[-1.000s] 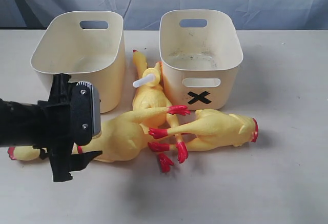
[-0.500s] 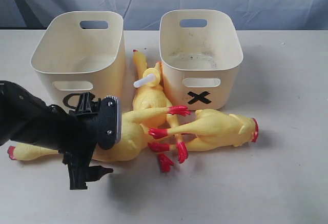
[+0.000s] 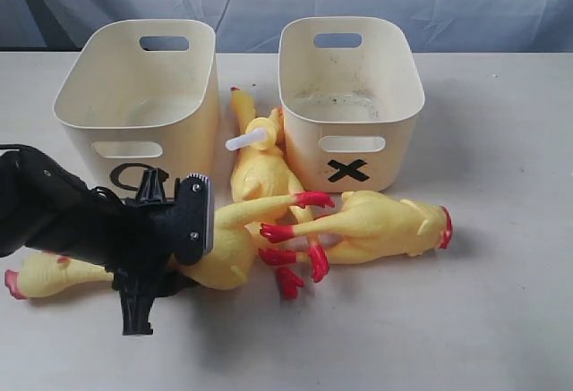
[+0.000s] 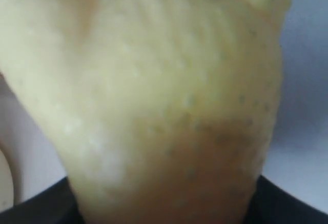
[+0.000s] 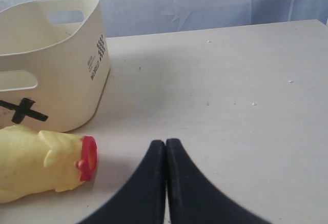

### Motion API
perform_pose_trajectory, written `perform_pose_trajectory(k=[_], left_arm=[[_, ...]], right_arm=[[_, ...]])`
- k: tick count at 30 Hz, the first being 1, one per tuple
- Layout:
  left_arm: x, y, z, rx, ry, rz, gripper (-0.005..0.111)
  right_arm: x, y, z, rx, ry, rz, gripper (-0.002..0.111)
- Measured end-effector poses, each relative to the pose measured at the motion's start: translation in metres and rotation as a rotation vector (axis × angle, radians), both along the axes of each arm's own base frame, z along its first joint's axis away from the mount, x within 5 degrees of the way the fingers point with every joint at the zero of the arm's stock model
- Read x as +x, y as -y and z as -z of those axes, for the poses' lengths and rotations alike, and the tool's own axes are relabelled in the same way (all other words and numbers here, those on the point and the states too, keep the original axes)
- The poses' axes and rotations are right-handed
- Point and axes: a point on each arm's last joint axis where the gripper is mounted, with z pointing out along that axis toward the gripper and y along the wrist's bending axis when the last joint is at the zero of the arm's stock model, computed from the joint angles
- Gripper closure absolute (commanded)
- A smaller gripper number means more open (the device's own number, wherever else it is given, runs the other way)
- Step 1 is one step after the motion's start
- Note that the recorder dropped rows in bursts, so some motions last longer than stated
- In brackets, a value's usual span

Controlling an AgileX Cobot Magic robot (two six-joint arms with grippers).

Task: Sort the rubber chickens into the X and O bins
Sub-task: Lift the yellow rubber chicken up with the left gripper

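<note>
Exterior view: the left gripper [image 3: 152, 275] has dropped from in front of the O bin [image 3: 197, 140] onto the body of the large chicken [image 3: 224, 252]. That chicken has slid, its head now nearer the left edge of the worktop [image 3: 501, 301]. One black finger shows on the near side of the body and the other is hidden, so I cannot tell whether the jaws have closed on it. I judge this the start of the first pick. Both tubs hold no chicken, so no sorting is done.

The count is three chickens. The large one lies under the gripper, the tube chicken [image 3: 260, 176] lies between the tubs, and the third chicken [image 3: 385, 225] lies in front of the X bin [image 3: 394, 154]. Their red feet tangle in the middle. There are two bins.

Left wrist view: dimpled yellow skin of the large chicken [image 4: 164, 106] fills the picture, and the jaws show at the bottom edge on both sides of it.

Right wrist view: the right gripper [image 5: 165, 144] rests low over the worktop [image 5: 230, 106]. Its jaws are pressed together and empty. The third chicken [image 5: 36, 162] and the X bin [image 5: 77, 80] lie just beside it.
</note>
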Motion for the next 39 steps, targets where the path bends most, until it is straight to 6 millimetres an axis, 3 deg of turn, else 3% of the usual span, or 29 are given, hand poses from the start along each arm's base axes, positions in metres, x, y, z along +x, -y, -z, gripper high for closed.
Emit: perform_pose_trajectory(k=[4, 8, 19, 33, 36, 39], left_arm=[[-0.003, 0.001, -0.011, -0.045, -0.005, -0.013, 0.107], [-0.009, -0.002, -0.037, -0.090, 0.044, -0.030, 0.107], [-0.051, -0.033, -0.084, 0.032, -0.015, -0.029, 0.107], [-0.087, -0.049, -0.140, -0.132, 0.126, -0.067, 0.107], [-0.095, -0.046, -0.146, -0.220, 0.070, -0.093, 0.107], [-0.103, -0.049, -0.142, -0.156, -0.008, -0.053, 0.107]], right_arm=[[0.000, 0.000, 0.000, 0.000, 0.000, 0.000, 0.108], [0.000, 0.000, 0.000, 0.000, 0.000, 0.000, 0.108], [0.000, 0.000, 0.000, 0.002, 0.000, 0.001, 0.108], [0.000, 0.000, 0.000, 0.002, 0.000, 0.001, 0.108], [0.000, 0.000, 0.000, 0.002, 0.000, 0.001, 0.108], [0.000, 0.000, 0.000, 0.002, 0.000, 0.001, 0.108]])
